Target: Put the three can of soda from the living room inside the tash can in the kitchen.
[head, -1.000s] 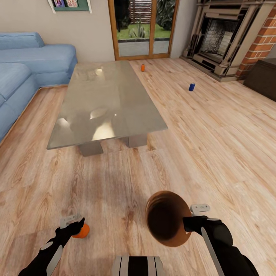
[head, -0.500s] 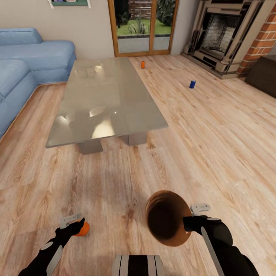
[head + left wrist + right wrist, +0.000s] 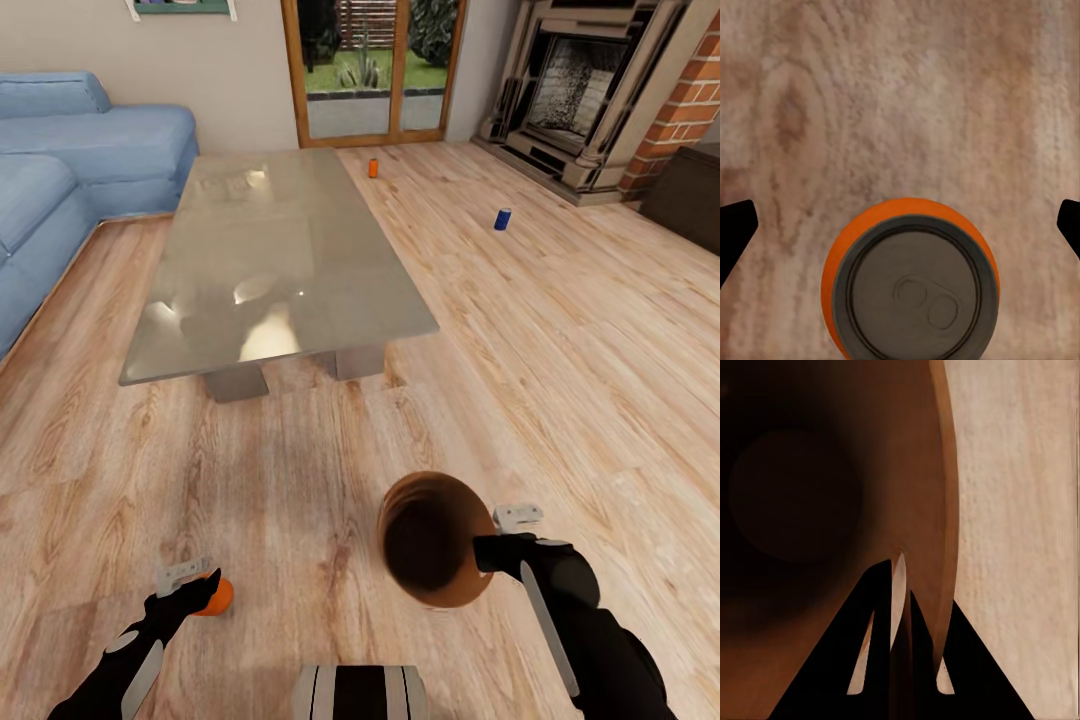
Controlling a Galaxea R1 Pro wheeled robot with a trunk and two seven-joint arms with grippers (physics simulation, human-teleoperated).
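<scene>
An orange soda can [image 3: 217, 597] stands on the wood floor at the lower left. My left gripper [image 3: 200, 590] is open around it; from above, the can [image 3: 911, 281] sits between the two dark fingertips [image 3: 736, 221], which stay apart from it. My right gripper [image 3: 488, 550] is shut on the rim of the trash can [image 3: 430, 540], which hangs tilted with its copper-brown inside facing me. The rim [image 3: 941, 510] is pinched between the right fingers [image 3: 874, 615]. A second orange can [image 3: 373, 168] and the blue can [image 3: 502, 219] stand far off on the floor.
The long glass-topped low table [image 3: 270, 260] lies ahead, with the blue sofa [image 3: 70, 170] to its left. Wood-framed glass doors [image 3: 375, 70] and the brick fireplace [image 3: 590, 90] are at the back. A dark cabinet [image 3: 690, 205] stands at the right edge.
My right arm has lifted the trash can a little. The left gripper and the orange can beside it hold still. The view dipped slightly at first.
</scene>
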